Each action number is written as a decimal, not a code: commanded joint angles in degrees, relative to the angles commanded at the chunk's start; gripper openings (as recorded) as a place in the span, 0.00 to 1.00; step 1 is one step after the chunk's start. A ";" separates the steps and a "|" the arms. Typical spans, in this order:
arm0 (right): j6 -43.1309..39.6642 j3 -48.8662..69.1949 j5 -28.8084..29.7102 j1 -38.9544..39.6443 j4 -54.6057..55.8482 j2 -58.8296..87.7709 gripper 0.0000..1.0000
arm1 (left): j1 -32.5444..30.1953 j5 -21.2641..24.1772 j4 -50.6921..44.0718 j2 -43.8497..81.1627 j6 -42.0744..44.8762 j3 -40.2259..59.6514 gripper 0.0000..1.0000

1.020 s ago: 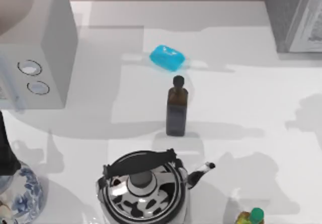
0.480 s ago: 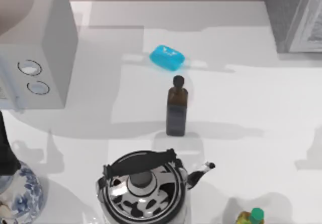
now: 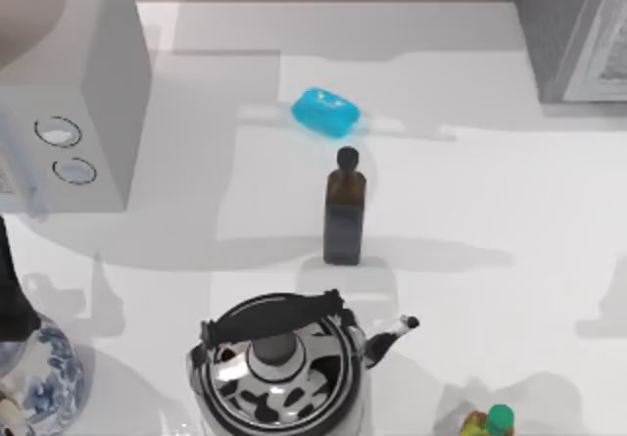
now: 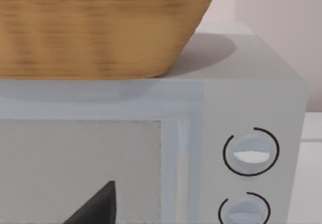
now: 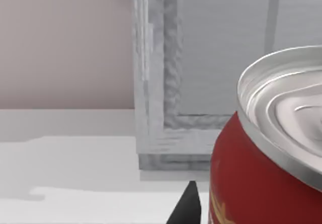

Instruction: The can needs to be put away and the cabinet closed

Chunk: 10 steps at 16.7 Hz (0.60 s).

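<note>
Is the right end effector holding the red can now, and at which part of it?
It cannot be told. The red can sits very close in the right wrist view, before the cabinet, but no contact on it shows.

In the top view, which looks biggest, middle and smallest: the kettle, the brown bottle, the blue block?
1. The kettle, biggest, though it may be nearer the camera.
2. The brown bottle.
3. The blue block, smallest.
</note>
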 joint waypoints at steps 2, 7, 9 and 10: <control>0.02 0.47 0.19 0.07 -0.39 0.62 0.00 | 0.00 0.00 0.00 0.00 0.00 0.00 1.00; 0.25 11.48 2.55 1.66 -5.90 12.46 0.00 | 0.00 0.00 0.00 0.00 0.00 0.00 1.00; 0.34 20.00 3.61 2.65 -8.35 19.90 0.00 | 0.00 0.00 0.00 0.00 0.00 0.00 1.00; 0.38 25.11 4.10 3.16 -9.43 23.85 0.00 | 0.00 0.00 0.00 0.00 0.00 0.00 1.00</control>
